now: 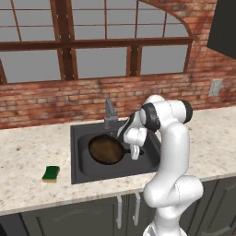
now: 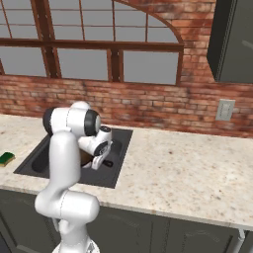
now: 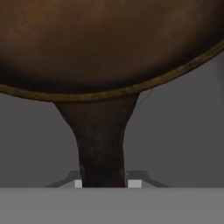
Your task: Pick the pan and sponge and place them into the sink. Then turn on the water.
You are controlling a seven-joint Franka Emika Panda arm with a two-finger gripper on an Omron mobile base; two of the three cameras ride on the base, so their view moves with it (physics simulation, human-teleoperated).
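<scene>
The dark pan (image 1: 106,150) with its brownish inside sits low inside the dark grey sink (image 1: 76,156). My gripper (image 1: 136,153) reaches down at the pan's right side and is shut on the short black handle (image 3: 103,140), which runs between the fingertips in the hand view, where the pan bowl (image 3: 109,43) fills the top. In the right base view the gripper (image 2: 101,162) hangs over the sink (image 2: 120,143). The green and yellow sponge (image 1: 51,173) lies on the counter left of the sink, also seen as the sponge (image 2: 6,158). The grey faucet (image 1: 109,114) stands behind the basin.
Speckled stone counter (image 1: 27,156) runs both sides of the sink, with wide room on the right (image 2: 188,168). A brick wall with windows stands behind. A wall outlet (image 2: 225,109) and a dark upper cabinet (image 2: 232,39) are at the right.
</scene>
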